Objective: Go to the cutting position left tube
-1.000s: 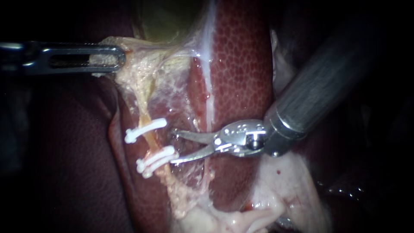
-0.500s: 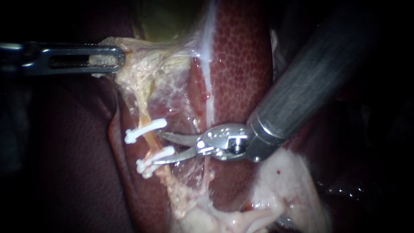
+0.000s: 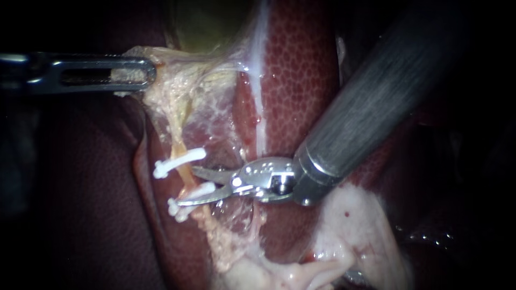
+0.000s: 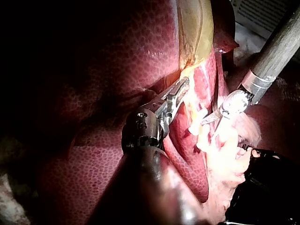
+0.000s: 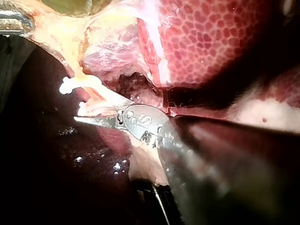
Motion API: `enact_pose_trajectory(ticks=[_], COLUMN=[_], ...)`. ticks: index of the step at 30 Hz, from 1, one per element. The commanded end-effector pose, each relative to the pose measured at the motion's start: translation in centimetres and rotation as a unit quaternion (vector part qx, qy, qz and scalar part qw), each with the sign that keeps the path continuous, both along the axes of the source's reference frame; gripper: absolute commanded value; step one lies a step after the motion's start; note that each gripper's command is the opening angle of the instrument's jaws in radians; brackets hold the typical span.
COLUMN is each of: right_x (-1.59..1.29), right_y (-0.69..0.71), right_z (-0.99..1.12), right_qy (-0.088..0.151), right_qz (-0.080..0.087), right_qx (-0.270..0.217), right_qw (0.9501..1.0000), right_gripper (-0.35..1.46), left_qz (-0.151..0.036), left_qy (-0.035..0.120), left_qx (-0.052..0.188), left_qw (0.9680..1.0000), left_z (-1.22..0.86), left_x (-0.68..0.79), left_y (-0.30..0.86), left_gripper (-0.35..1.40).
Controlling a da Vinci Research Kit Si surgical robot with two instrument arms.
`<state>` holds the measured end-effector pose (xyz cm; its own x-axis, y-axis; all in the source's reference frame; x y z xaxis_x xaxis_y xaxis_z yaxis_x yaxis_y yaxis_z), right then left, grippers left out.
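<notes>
A thin orange tube [image 3: 184, 173] runs down from pale tissue and carries an upper white clip [image 3: 179, 161] and lower white clips [image 3: 189, 196]. My right instrument [image 3: 186, 186] comes in from the upper right, its curved blades open. The upper blade tip lies just beside the tube between the clips, and the lower blade lies across the lower clips. My left instrument [image 3: 133, 73] holds the pale gallbladder tissue [image 3: 166, 80] with its slotted jaws shut on it. In the left wrist view those jaws [image 4: 176, 93] grip the same tissue. The right wrist view shows the blades [image 5: 93, 118] by the clips [image 5: 68, 85].
Mottled red liver [image 3: 301, 91] lies behind the right instrument's shaft [image 3: 371, 107]. Pale fatty tissue [image 3: 344, 236] spreads below the shaft. Dark liver surface [image 3: 80, 204] fills the left side. The greenish gallbladder [image 3: 204, 27] sits above.
My right instrument has slid left with its blades open, from beside the clips to the tube between them. The left instrument has kept its hold and place.
</notes>
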<state>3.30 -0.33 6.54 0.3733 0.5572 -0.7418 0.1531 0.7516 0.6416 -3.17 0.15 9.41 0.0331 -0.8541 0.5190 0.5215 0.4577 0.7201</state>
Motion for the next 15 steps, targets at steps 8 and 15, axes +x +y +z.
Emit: enact_pose_trajectory(ticks=[8,15], right_x=[0.13,0.27], right_y=[0.00,0.02], right_z=[-0.02,0.01], right_qy=[0.009,0.010], right_qz=[-0.015,-0.019], right_qx=[0.009,0.018], right_qw=[0.9998,0.9996], right_gripper=[1.38,1.37], left_qz=[-0.001,-0.001], left_qy=[0.000,0.001], left_qx=[0.000,0.000], left_qw=[1.0000,1.0000], left_z=[0.00,-0.01], left_x=[-0.02,-0.04], left_y=[0.00,-0.01], left_gripper=[-0.35,-0.35])
